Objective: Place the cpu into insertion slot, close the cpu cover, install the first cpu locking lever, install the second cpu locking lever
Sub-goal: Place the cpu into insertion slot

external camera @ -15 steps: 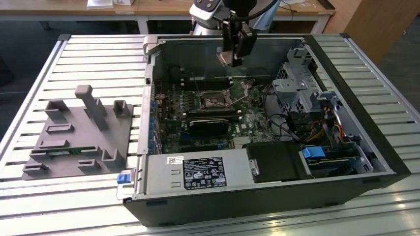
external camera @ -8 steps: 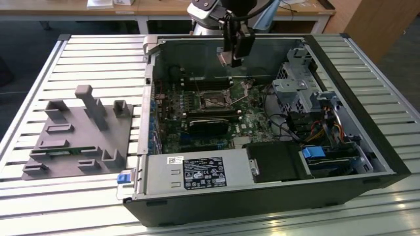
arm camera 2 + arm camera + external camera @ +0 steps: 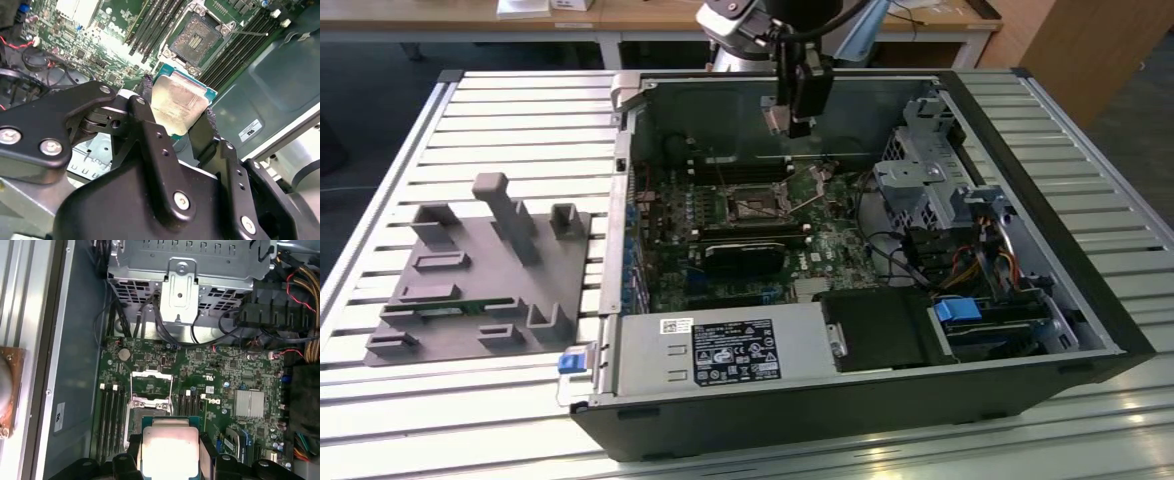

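Your gripper [image 3: 178, 103] pinches the cpu [image 3: 179, 106] between both black fingers [image 3: 146, 92], jaws closed on its edges; you see it held above the green board [image 3: 100, 45], near the insertion slot [image 3: 196, 39], which lies open.

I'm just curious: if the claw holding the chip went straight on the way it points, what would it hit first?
Probably the green board, at or just beside the open socket. The gripper carries the chip in front, so the chip would touch first; depth is hard to judge.
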Controlling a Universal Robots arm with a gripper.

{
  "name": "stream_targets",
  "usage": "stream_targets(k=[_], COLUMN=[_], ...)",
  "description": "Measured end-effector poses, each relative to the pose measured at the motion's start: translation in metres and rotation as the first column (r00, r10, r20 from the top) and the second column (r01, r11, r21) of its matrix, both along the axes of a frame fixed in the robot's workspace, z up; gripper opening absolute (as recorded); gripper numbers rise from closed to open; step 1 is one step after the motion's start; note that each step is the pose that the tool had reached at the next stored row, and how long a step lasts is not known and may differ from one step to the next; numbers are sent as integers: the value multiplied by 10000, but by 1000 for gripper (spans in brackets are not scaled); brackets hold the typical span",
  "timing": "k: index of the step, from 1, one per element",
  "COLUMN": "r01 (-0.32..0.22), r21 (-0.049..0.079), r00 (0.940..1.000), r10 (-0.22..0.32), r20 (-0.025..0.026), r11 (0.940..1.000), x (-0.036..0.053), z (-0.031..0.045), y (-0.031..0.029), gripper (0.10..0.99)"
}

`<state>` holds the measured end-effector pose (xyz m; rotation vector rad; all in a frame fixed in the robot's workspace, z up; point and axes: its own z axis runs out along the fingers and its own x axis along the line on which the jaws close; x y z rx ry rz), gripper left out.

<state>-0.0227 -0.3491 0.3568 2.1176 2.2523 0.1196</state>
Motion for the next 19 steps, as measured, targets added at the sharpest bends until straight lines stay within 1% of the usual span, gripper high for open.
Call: stream_targets(k=[4,8,13,16,19], r01=[394,824,1502,1546,1284], r21=[-3,-3,-4,-4,-3], r00=[9992,9966,9887,9880,9917], r10=[-394,-824,-1502,-1546,-1284], r20=[0,0,0,1,1], r11=[9992,9966,9887,9880,9917], x=[0,0,0,-11,-21], z=[-3,-6,-13,-22,-38], y=[0,0,2,2,2], gripper=[541,541,541,541,541])
